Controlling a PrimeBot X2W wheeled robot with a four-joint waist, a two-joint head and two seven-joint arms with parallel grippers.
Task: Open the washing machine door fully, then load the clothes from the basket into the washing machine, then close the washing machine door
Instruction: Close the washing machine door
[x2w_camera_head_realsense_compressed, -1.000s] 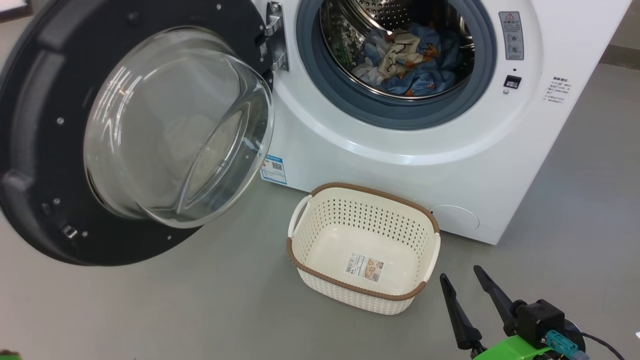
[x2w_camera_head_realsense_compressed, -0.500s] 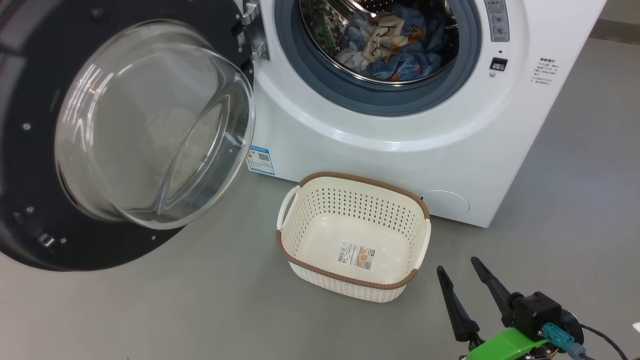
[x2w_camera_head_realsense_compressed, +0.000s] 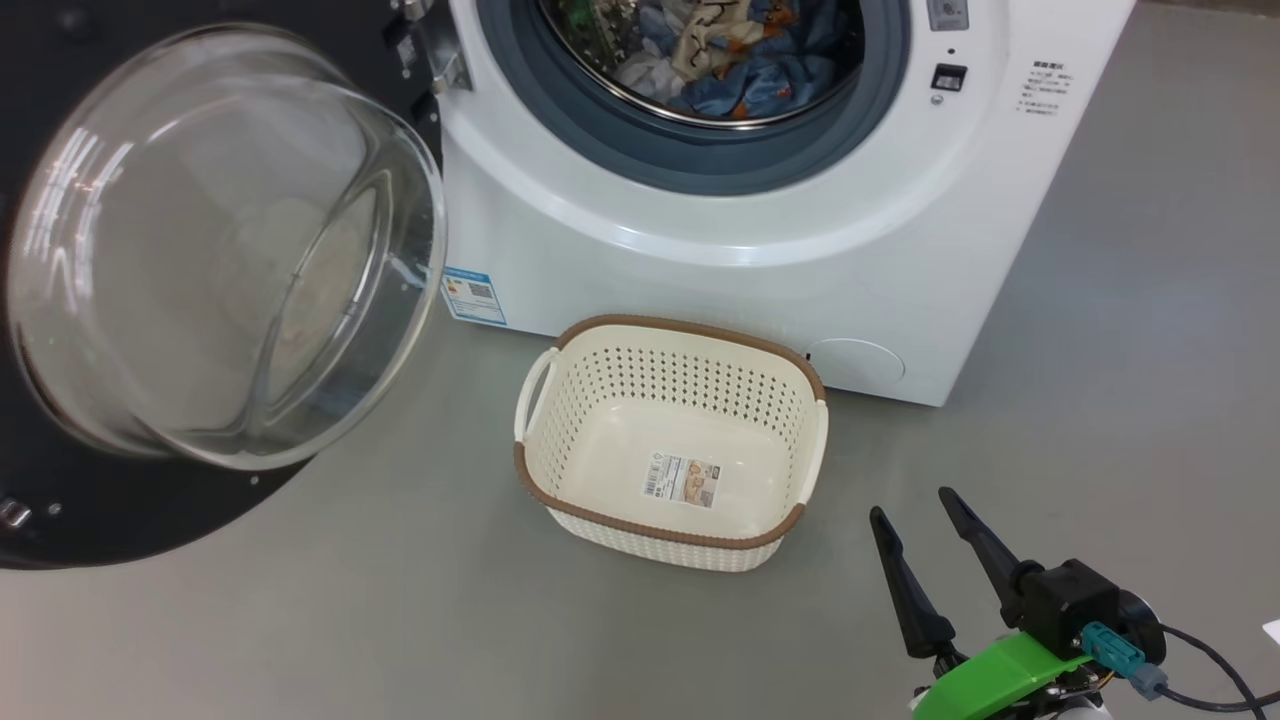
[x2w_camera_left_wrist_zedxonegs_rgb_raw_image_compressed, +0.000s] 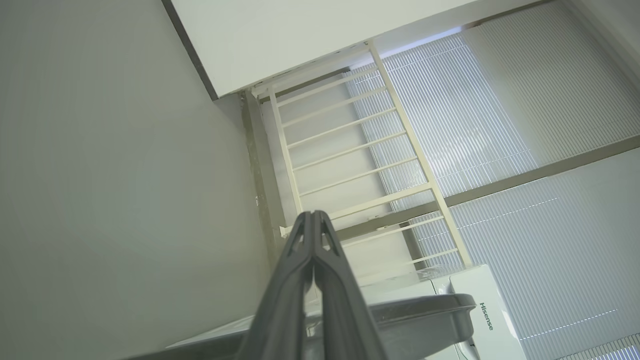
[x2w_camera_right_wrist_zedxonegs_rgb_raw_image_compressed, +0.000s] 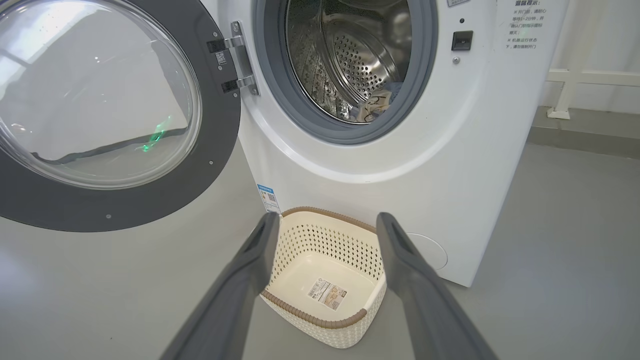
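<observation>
Grey floor (x2w_camera_head_realsense_compressed: 350, 620) underfoot; clothes (x2w_camera_head_realsense_compressed: 730, 50) inside washing machine (x2w_camera_head_realsense_compressed: 700, 260), basket (x2w_camera_head_realsense_compressed: 690, 330) empty at its foot. Swung wide to far left, washing machine door (x2w_camera_head_realsense_compressed: 220, 260), well apart from right gripper (x2w_camera_head_realsense_compressed: 911, 502) at near right, spread, empty-handed. Pinched together, nothing held, left gripper (x2w_camera_left_wrist_zedxonegs_rgb_raw_image_compressed: 313, 216); probably nearer for closing.

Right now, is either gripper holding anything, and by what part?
Nothing. The right gripper is open and empty; the left gripper is shut on nothing.
</observation>
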